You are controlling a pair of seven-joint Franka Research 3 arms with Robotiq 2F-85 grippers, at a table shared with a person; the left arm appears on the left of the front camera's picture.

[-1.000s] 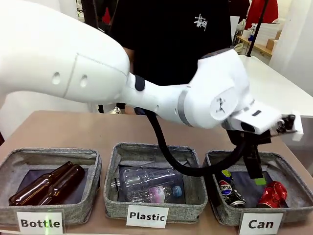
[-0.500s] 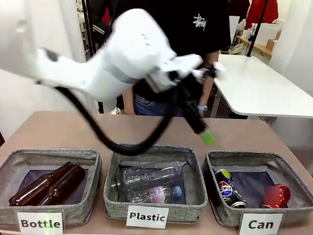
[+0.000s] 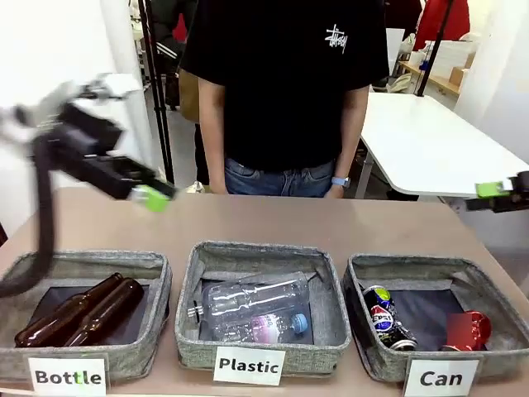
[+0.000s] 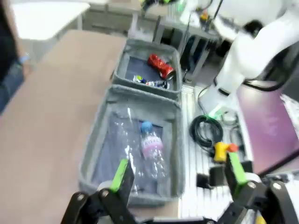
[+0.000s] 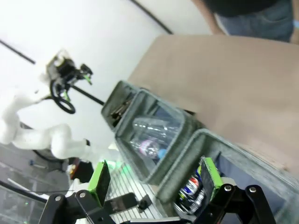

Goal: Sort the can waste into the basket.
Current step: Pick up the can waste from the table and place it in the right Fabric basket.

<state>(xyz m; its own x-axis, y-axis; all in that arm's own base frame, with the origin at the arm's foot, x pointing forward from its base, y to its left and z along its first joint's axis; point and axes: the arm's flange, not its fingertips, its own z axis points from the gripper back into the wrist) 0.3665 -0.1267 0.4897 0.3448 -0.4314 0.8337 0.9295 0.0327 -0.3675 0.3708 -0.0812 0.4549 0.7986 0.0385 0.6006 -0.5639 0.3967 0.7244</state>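
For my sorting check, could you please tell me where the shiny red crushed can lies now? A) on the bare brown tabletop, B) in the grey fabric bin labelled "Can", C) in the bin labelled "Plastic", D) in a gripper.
B: the shiny red crushed can lies inside the grey fabric bin labelled "Can", beside the dark crushed can.

Front camera faces the person across the desk (image 3: 248,223); both raised wrist cameras overlook the same basket (image 3: 496,291) row.
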